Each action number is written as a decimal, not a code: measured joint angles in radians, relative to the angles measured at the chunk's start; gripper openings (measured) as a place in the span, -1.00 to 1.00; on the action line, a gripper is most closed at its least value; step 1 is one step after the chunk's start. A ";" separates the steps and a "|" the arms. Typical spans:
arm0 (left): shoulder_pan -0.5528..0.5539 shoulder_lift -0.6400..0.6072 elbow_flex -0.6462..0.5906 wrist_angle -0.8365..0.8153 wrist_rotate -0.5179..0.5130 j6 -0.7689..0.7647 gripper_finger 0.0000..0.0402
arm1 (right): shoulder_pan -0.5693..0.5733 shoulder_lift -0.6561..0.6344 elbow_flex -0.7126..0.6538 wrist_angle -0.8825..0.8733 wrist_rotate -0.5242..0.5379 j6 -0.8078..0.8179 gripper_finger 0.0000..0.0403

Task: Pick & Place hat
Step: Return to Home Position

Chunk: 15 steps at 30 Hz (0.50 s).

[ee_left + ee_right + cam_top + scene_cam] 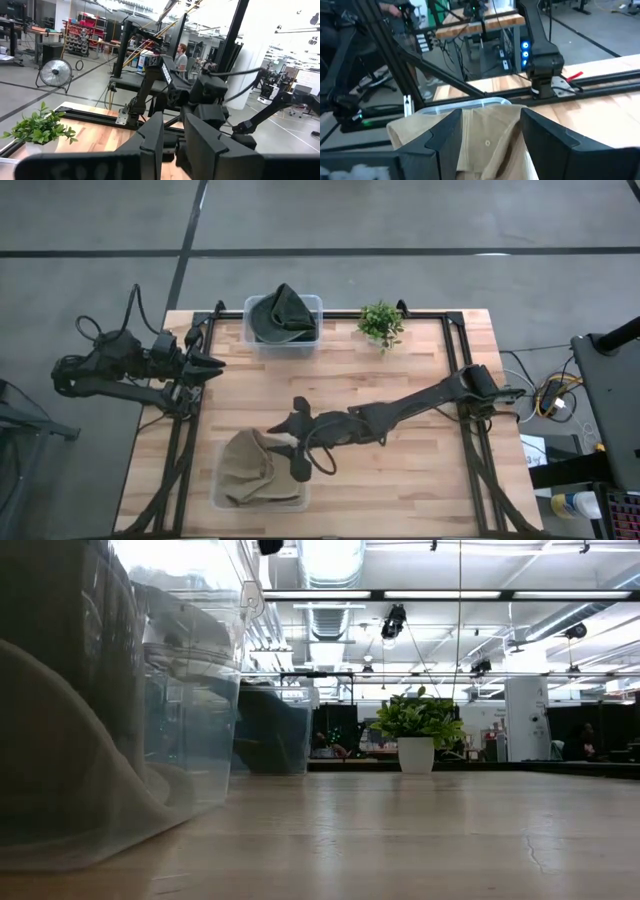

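A tan hat (252,470) lies crumpled in a clear bin (225,502) at the table's near left. In the right wrist view, the tan hat (490,145) shows under my right gripper (491,117). In the high view, my right gripper (283,448) hovers over the bin's right edge, open, its fingers wide apart above the hat and touching nothing that I can see. In the low view, the hat (60,760) rests against the bin wall. My left gripper (215,363) waits at the table's left edge, open by a narrow gap and empty.
A dark green hat (283,318) sits in a second clear bin (312,302) at the far edge. A small potted plant (381,323) stands to its right. Bare wood lies across the table's middle and right. A person stands in the room beyond the table.
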 joint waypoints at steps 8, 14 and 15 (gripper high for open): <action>0.000 0.000 0.000 0.000 0.000 -0.001 -0.63 | 0.000 0.094 0.004 0.162 -0.054 0.009 -0.04; 0.000 0.005 0.000 0.000 0.000 -0.001 -0.63 | 0.009 0.217 0.151 0.163 -0.083 -0.028 -0.04; 0.000 0.005 0.000 0.000 0.000 -0.002 -0.63 | 0.011 0.240 0.187 0.147 -0.083 -0.043 -0.04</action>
